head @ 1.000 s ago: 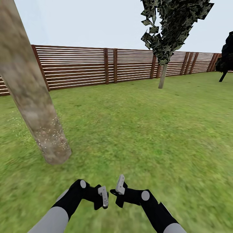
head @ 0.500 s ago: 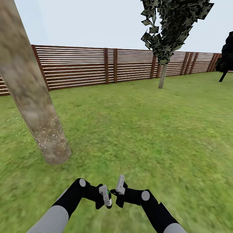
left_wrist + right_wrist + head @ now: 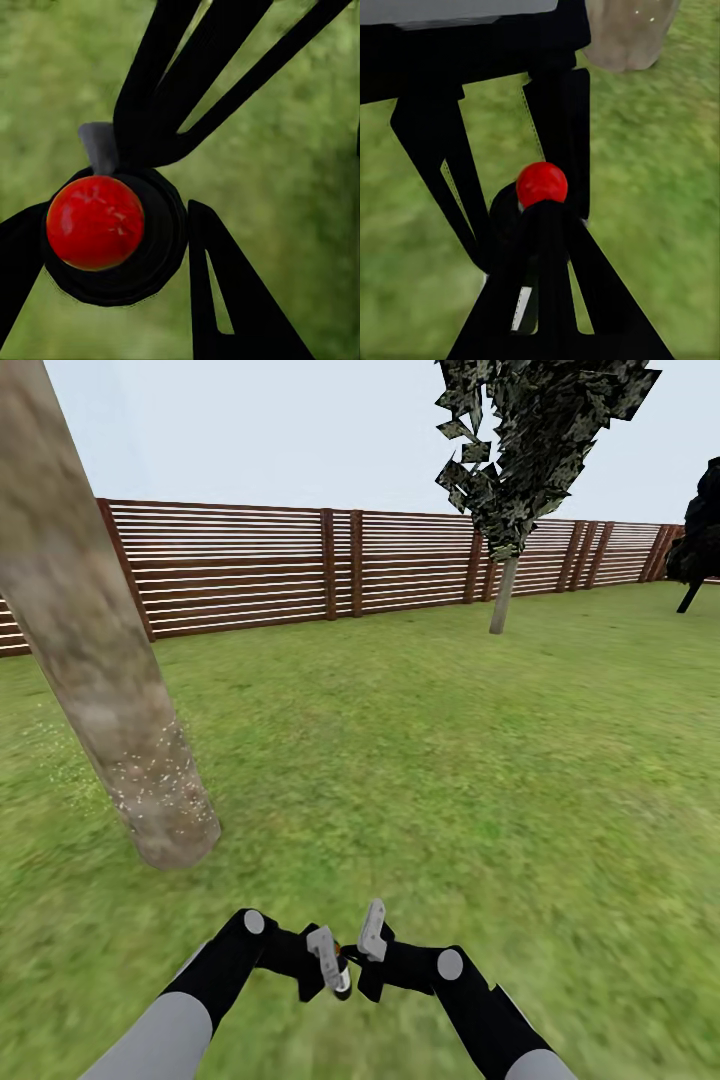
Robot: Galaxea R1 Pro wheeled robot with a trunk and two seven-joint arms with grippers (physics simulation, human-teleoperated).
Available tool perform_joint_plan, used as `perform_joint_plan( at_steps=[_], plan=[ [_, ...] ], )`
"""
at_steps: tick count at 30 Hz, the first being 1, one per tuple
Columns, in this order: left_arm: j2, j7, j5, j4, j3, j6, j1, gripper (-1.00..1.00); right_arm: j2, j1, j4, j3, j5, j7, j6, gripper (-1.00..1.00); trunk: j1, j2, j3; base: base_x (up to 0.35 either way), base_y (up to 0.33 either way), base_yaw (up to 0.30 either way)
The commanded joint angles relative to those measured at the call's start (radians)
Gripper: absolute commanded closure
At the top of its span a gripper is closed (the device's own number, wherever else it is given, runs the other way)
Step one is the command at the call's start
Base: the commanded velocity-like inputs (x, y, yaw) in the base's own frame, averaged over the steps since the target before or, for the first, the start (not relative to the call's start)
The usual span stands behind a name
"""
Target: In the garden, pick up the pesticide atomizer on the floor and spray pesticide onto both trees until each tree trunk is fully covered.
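The pesticide atomizer [image 3: 95, 223] has a red round cap on a black body; a sliver of it [image 3: 341, 972] shows between my two grippers low in the head view. My right gripper [image 3: 540, 225] is shut at the edge of the black body, by the red cap [image 3: 541, 184]. My left gripper [image 3: 330, 968] sits right against it, one finger [image 3: 225, 300] on each side of the body; whether it squeezes is unclear. The near tree trunk [image 3: 110, 690] leans up at the left, its base flecked with white specks. The second tree [image 3: 503, 595] stands far off at the back right by the fence.
A brown slatted fence [image 3: 250, 565] closes the lawn at the back. A near-black conifer [image 3: 700, 540] stands at the far right. Open grass [image 3: 430, 760] lies between me and the far tree. The near trunk's base [image 3: 630, 30] lies close ahead of the grippers.
My left gripper has shifted a little toward the right gripper, and a bit of the atomizer now shows between them. The view, trees and right arm have stayed put.
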Motion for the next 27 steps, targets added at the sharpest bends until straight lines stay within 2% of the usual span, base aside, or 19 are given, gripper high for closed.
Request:
perform_joint_plan(
  at_steps=[1, 7, 9, 11, 13, 14, 17, 18, 20, 22, 23, 27],
  plan=[
    [0.0, -0.002, -0.002, -0.001, 0.001, -0.005, 0.0, 1.0, 0.0, 0.0, -0.001, -0.001, 0.01, 0.0, -0.006, 1.0, 0.0, 0.0, -0.001, 0.0, 0.0, 0.0],
    [0.003, -0.001, -0.001, 0.011, -0.001, -0.005, -0.001, 1.0, 0.0, 0.0, -0.001, -0.001, 0.01, 0.0, -0.006, 1.0, 0.0, 0.0, -0.001, 0.0, 0.0, 0.0],
    [0.015, 0.006, -0.01, 0.029, -0.002, -0.003, 0.0, 1.0, 0.0, 0.0, 0.0, -0.001, 0.01, 0.0, -0.006, 1.0, 0.0, 0.0, -0.001, 0.0, 0.0, 0.0],
    [0.063, 0.008, -0.02, 0.042, -0.002, -0.003, 0.0, 1.0, 0.0, 0.0, 0.0, -0.001, 0.01, 0.0, -0.006, 1.0, 0.0, 0.0, -0.001, 0.0, 0.0, 0.0],
    [0.135, 0.008, -0.023, 0.046, -0.001, -0.001, -0.001, 1.0, 0.0, 0.0, 0.002, -0.001, 0.01, 0.0, -0.006, 1.0, 0.0, 0.0, -0.001, 0.0, 0.0, 0.0],
    [0.181, 0.007, -0.024, 0.046, -0.002, -0.002, 0.0, 1.0, 0.0, 0.0, 0.003, -0.001, 0.01, 0.0, -0.006, 1.0, 0.0, 0.0, -0.001, 0.0, 0.0, 0.0],
    [0.274, 0.006, -0.024, 0.047, -0.002, -0.002, 0.002, 1.0, 0.0, 0.0, 0.006, -0.001, 0.01, 0.0, -0.006, 1.0, 0.0, 0.0, -0.001, 0.0, 0.0, 0.0],
    [0.315, 0.004, -0.024, 0.047, -0.003, -0.003, 0.004, 1.0, 0.0, 0.0, 0.007, -0.001, 0.01, 0.0, -0.006, 1.0, 0.0, 0.0, -0.001, 0.0, 0.0, 0.0],
    [0.363, 0.003, -0.024, 0.048, -0.004, -0.004, 0.009, 1.0, -0.001, 0.0, 0.008, -0.001, 0.01, 0.0, -0.006, 1.0, 0.0, 0.0, -0.001, 0.0, 0.0, 0.0],
    [0.392, 0.003, -0.023, 0.048, -0.004, -0.003, 0.012, 1.0, -0.002, 0.0, 0.008, -0.001, 0.01, 0.0, -0.006, 1.0, 0.0, 0.0, -0.001, 0.0, 0.0, 0.0],
    [0.408, 0.003, -0.023, 0.049, -0.004, -0.003, 0.013, 1.0, -0.002, 0.0, 0.009, -0.001, 0.01, 0.0, -0.006, -1.0, 0.0, 0.0, -0.001, 0.0, 0.0, 0.0],
    [0.478, 0.006, -0.026, 0.071, 0.0, -0.002, 0.023, 1.0, -0.009, 0.001, 0.011, -0.005, 0.012, 0.0, -0.006, -1.0, 0.0, 0.0, -0.001, 0.0, 0.0, 0.0]
  ],
)
